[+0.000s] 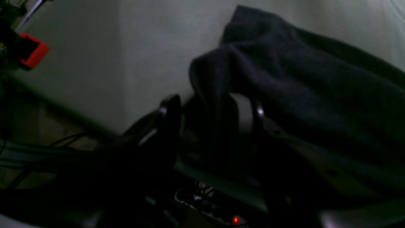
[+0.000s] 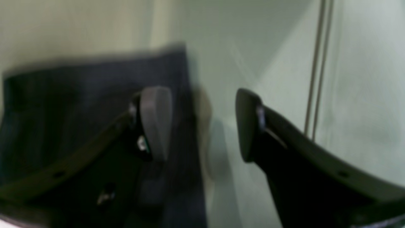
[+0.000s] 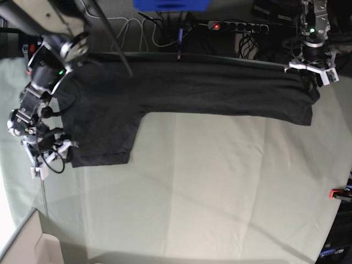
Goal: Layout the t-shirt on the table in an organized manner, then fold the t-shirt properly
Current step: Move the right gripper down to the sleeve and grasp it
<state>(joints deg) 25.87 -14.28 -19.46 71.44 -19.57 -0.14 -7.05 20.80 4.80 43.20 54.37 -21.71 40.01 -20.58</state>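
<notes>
Base view: unmarked t-shirt [image 3: 181, 93]

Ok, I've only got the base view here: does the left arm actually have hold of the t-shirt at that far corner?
Observer: Yes. In the left wrist view, a bunch of the t-shirt runs down between the jaws of the left gripper.
Operator: And the right one?
Observer: The right gripper is open and holds nothing. Its jaws straddle the t-shirt's edge, one over the fabric and the other over the table.
</notes>
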